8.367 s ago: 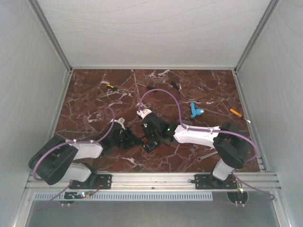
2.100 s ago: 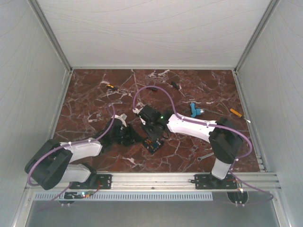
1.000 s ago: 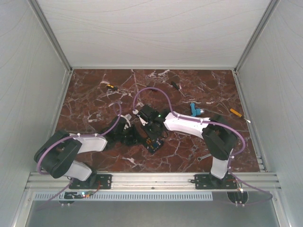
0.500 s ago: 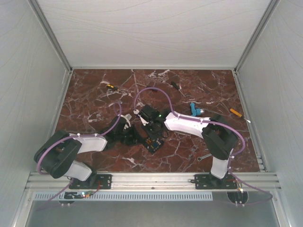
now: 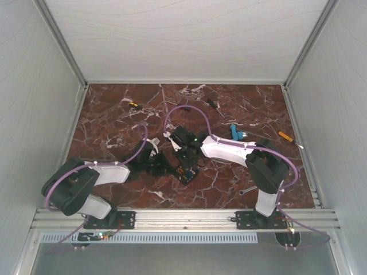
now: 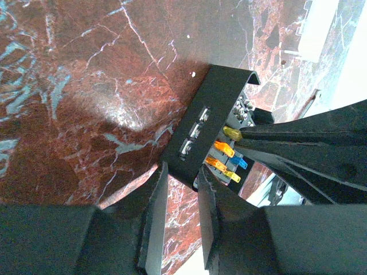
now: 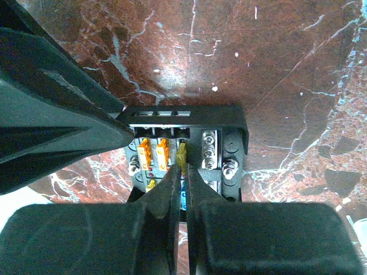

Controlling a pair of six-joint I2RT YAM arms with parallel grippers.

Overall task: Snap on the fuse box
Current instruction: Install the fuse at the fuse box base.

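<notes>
My left pincer (image 6: 182, 172) stands at a narrow gap and grips the fuse box (image 6: 212, 120) by its near wall, at the lower corner of the box. One finger (image 6: 153, 217) lies outside that wall and the other reaches over the inside.

My right pincer (image 7: 183, 170) is almost closed, with only a thin slit between its fingers, and it pinches a yellow fuse (image 7: 182, 153) at the tips. That fuse stands among the slots in the middle of the box, just right of two orange fuses (image 7: 153, 153) seated there and left of a row of metal screws (image 7: 209, 150).

In the left wrist view the right pincer's tips come in from the right edge of the frame. There they hold the yellow fuse above the orange and blue ones.

From above, the box lies on the table (image 5: 114, 114) just below the centre of the frame, with both pincers meeting over it.
</notes>
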